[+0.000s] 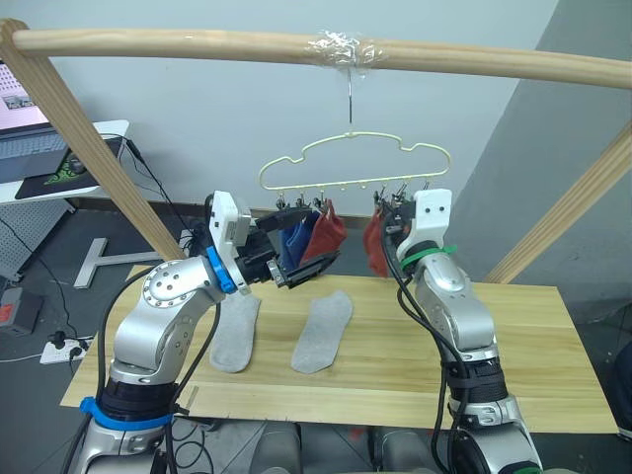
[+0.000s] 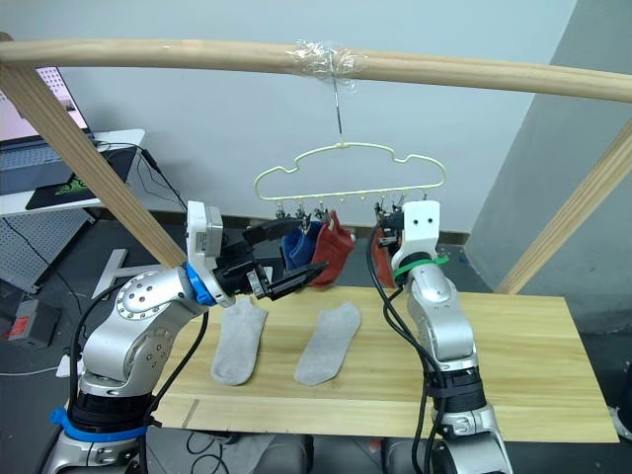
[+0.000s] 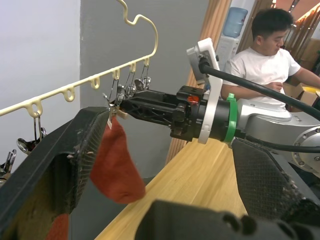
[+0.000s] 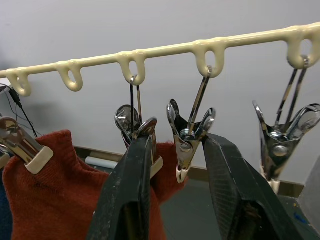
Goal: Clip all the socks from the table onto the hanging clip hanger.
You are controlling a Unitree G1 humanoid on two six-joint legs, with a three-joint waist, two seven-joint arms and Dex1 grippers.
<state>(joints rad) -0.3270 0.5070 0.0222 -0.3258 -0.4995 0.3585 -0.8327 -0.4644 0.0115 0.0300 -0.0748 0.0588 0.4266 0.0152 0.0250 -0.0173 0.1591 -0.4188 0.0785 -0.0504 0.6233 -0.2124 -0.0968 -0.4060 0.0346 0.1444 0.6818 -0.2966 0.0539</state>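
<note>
The pale yellow clip hanger (image 1: 351,163) hangs by its hook from a wooden pole. Two blue socks (image 1: 292,238) and two rust red socks (image 1: 327,232) (image 1: 374,247) hang from its clips. Two light grey socks (image 1: 235,332) (image 1: 322,332) lie flat on the table (image 1: 513,355). My left gripper (image 2: 301,252) is open just in front of the blue and red socks, nothing between its fingers. My right gripper (image 4: 180,141) is raised to the clip row, open, its fingers (image 4: 132,190) either side of an empty metal clip (image 4: 187,145), next to a clipped red sock (image 4: 55,190).
The thick wooden pole (image 1: 197,44) and its slanted supports frame the table. A desk with a laptop (image 1: 39,148) stands at the far left. A person in a white shirt (image 3: 267,55) sits beyond the table in the left wrist view.
</note>
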